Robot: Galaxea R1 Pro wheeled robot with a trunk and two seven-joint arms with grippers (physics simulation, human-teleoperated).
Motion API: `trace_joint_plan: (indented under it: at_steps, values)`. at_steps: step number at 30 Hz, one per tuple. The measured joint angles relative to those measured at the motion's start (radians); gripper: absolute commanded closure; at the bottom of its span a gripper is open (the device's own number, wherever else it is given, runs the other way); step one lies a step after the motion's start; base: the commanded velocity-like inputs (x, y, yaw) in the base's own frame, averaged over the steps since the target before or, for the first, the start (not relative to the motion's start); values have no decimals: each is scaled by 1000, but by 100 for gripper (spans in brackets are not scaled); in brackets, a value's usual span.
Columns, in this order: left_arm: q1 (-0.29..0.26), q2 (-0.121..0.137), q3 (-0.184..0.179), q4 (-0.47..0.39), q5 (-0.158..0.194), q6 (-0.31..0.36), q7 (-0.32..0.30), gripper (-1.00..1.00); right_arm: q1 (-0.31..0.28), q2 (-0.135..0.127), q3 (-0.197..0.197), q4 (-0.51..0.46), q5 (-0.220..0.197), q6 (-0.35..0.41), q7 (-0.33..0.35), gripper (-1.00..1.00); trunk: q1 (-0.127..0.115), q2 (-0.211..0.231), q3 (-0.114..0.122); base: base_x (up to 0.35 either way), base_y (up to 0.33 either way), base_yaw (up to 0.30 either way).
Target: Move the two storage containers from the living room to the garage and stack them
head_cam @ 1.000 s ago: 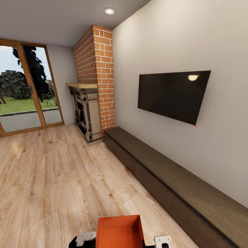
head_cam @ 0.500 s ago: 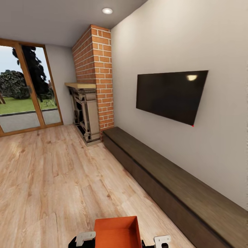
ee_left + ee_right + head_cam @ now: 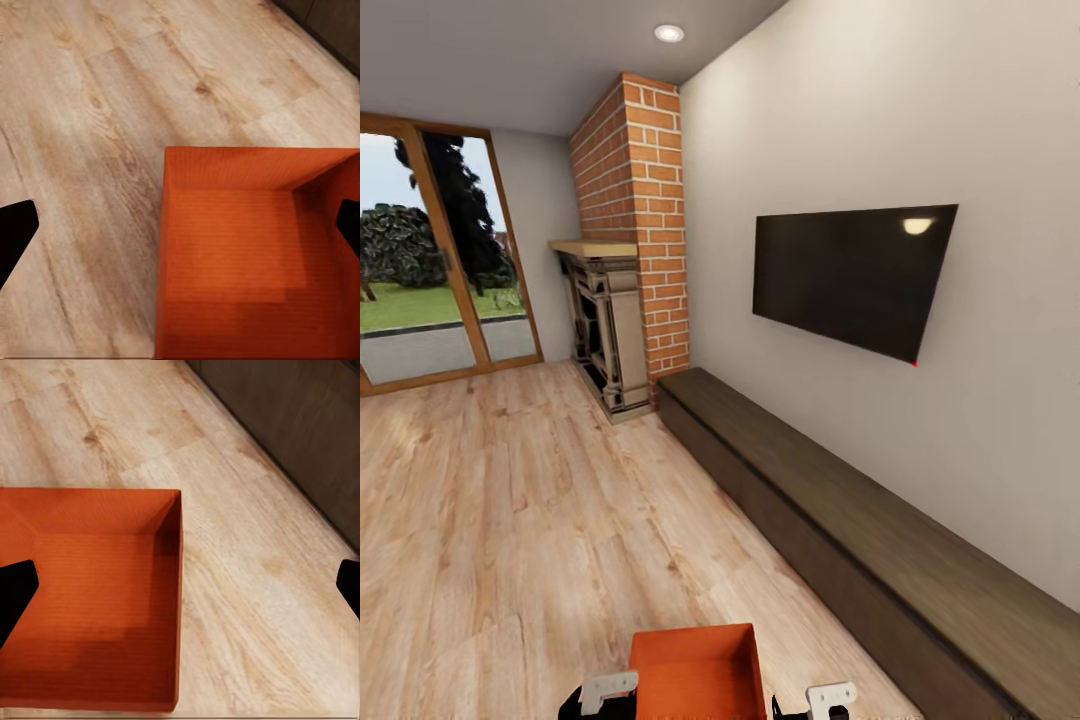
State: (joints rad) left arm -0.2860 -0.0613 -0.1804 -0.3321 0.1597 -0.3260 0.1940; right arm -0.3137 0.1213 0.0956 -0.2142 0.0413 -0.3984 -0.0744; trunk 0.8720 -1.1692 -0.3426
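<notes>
One orange-red open-top storage container sits on the light wood plank floor of the living room, at the bottom middle of the head view. White parts of my left arm and right arm flank it. My left gripper hangs open above it, straddling one side wall of the container. My right gripper is open too, straddling the opposite wall of the container. The box is empty. The second container is out of view.
A long dark low cabinet runs along the right wall under a black TV. A red brick fireplace stands at the far corner, with glass doors to its left. The cabinet's front lies close to my right gripper.
The whole head view has drifted slightly left, so the camera has shifted to the right. The container has slid a little left against my arm parts, which keep their places.
</notes>
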Motion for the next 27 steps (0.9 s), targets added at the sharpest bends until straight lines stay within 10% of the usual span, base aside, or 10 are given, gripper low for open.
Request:
trace_joint_plan:
  at_steps: [27]
  values:
    - [0,1,0,0,0,0,0,-100,0,0,6,2,2,1,1,-100,-1,0,0,46,91,0]
